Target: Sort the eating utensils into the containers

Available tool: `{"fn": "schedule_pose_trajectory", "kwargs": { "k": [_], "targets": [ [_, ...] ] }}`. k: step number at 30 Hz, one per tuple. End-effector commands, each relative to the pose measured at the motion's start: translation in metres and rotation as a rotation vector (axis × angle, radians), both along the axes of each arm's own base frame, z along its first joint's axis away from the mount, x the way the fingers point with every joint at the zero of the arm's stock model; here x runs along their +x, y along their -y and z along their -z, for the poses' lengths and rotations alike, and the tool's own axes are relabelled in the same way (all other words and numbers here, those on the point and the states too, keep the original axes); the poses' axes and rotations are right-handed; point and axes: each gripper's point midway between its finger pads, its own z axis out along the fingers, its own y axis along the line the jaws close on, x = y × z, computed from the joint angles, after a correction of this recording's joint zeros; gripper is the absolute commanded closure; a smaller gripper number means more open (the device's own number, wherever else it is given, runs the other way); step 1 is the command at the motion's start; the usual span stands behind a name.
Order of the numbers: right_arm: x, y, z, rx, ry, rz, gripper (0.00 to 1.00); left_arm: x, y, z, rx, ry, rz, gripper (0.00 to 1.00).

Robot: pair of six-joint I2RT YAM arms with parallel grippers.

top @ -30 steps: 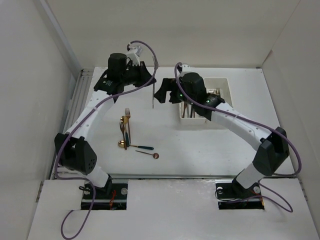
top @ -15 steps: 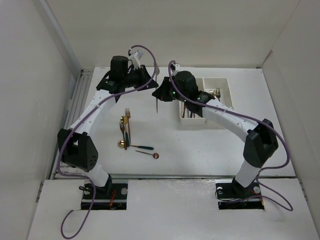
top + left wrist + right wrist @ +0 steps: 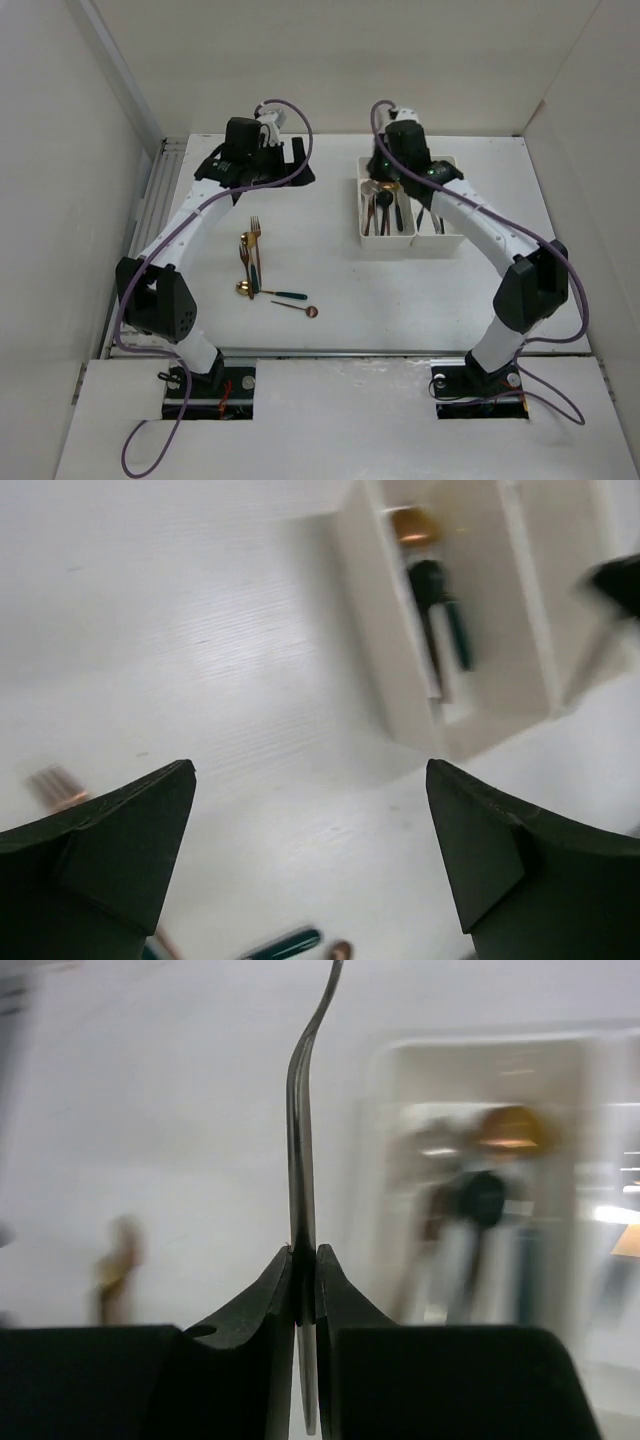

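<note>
Bases of the left arm (image 3: 160, 300) and the right arm (image 3: 530, 295) are sitting at the near edge of the tabletop (image 3: 400, 290). Nearest to them, a copper spoon (image 3: 309, 311) is lying just beside a gold spoon with a teal handle (image 3: 268, 293), the two forming a loose line. Slightly farther, a cluster of gold utensils (image 3: 248, 246) is lying lengthwise, with fork tines showing at its far end. All of these are resting on the left half, well apart from the white bins (image 3: 410, 246), which are standing joined side by side on the right half. The left bin (image 3: 362, 210) is holding several utensils, among them a gold-bowled spoon (image 3: 413, 525) lying beside a dark-handled piece. The right bin (image 3: 458, 200) is holding a few more, partly hidden by the right arm crossing above it. Level with the bins' far end, the left gripper (image 3: 310, 768) is hovering above bare tabletop to their left, its jaws spread wide and gripping nothing. The right gripper (image 3: 303, 1257) is hanging over the far end of the bins, its jaws pinched tight on a slim metal utensil (image 3: 300, 1140). That piece is showing edge-on in the wrist view and pointing away from the gripper. Whether it is a spoon or a fork cannot be told.
</note>
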Motion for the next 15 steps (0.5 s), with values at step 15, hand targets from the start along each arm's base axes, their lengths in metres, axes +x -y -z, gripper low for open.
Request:
{"fn": "schedule_pose_trajectory", "kwargs": {
  "k": [15],
  "targets": [
    [0.000,0.249,0.152,-0.809,-0.527,0.428,0.93,-0.045,-0.112,0.145,0.574,-0.237,-0.209,0.31]
  ]
}}
